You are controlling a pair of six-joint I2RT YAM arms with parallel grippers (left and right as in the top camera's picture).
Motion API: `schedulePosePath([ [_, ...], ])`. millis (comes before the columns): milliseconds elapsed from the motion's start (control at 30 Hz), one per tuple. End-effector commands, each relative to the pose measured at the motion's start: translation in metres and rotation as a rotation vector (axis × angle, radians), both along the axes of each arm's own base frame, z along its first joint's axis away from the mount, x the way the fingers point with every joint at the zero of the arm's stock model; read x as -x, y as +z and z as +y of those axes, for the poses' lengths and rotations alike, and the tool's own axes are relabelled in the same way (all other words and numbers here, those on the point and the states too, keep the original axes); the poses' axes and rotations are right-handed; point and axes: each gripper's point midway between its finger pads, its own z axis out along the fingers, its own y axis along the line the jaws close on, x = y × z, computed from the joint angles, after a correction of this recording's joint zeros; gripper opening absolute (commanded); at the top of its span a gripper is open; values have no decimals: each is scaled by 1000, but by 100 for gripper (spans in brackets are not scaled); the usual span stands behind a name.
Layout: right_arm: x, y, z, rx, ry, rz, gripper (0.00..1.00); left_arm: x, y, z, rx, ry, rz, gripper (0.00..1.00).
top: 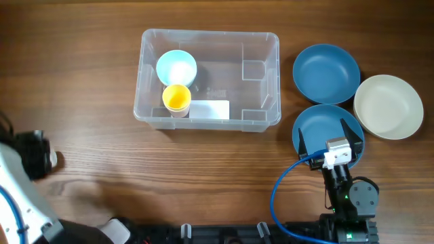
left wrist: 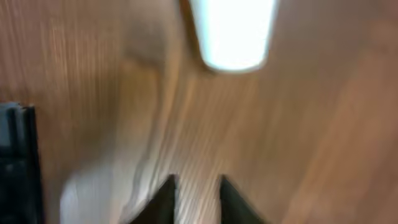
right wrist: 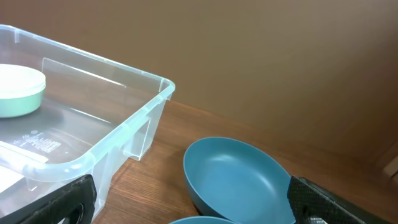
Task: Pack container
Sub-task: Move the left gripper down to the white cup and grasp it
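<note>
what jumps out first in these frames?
The clear container sits mid-table, a pale blue cup and a yellow cup standing in its left half. Right of it lie a cream bowl, a far blue bowl and a near blue bowl; the right gripper hangs over the near one, jaws wide open.

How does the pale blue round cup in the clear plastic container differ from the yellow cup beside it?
The pale blue round cup has a whitish inside; the yellow round cup is yellow inside and whitish outside. The pale blue cup's mouth is clearly wider than the yellow cup's. The pale blue cup sits farther back, the yellow cup by the white label. Both stand mouth up in the clear plastic container's left half.
</note>
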Motion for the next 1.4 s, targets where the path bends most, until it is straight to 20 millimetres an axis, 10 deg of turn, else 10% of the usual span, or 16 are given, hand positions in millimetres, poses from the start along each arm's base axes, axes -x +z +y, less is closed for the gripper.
schedulePosePath([
  [0, 0, -1, 4, 8, 22, 1, 100, 30, -40, 6, 89, 153, -23, 4],
  [1033, 0, -1, 4, 8, 22, 1, 100, 16, -66, -4, 36, -53, -5, 4],
  [1367, 0, -1, 4, 8, 22, 1, 100, 55, -63, 1, 86, 98, 29, 6],
])
